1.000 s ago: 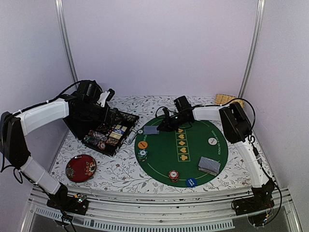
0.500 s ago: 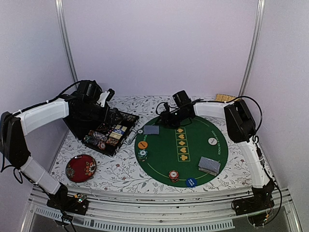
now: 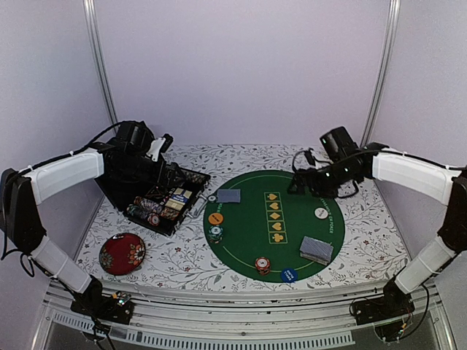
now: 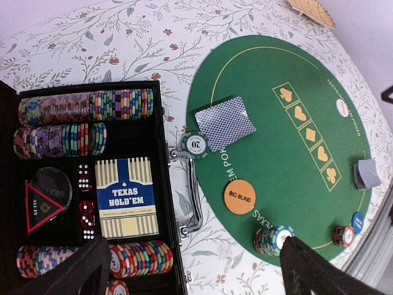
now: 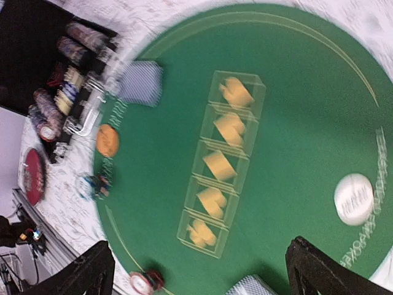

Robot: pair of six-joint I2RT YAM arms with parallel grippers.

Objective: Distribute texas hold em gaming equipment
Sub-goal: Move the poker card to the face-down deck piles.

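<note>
A round green poker mat (image 3: 244,240) carries a small pile of grey-blue-backed cards (image 3: 228,195) at its far left and a thicker deck (image 3: 316,249) at the near right. On or by its rim lie an orange disc (image 3: 215,218), a white disc (image 3: 321,213), a blue disc (image 3: 289,275), a green chip stack (image 3: 214,232) and a red chip stack (image 3: 263,265). My right gripper (image 3: 298,182) hangs open and empty above the mat's far right; its view shows the cards (image 5: 141,83) and white disc (image 5: 354,198). My left gripper (image 3: 162,146) stays open over the black case (image 3: 117,191).
The open black case (image 4: 161,184) holds rows of chips, dice and a boxed Texas Hold'em deck (image 4: 126,196). A dark red floral dish (image 3: 122,253) sits near the front left. A tan woven piece (image 4: 312,9) lies at the back right. White walls and posts enclose the table.
My right gripper has opened and swung from beside the cards at the mat's far left across to its far right. The left arm has not moved.
</note>
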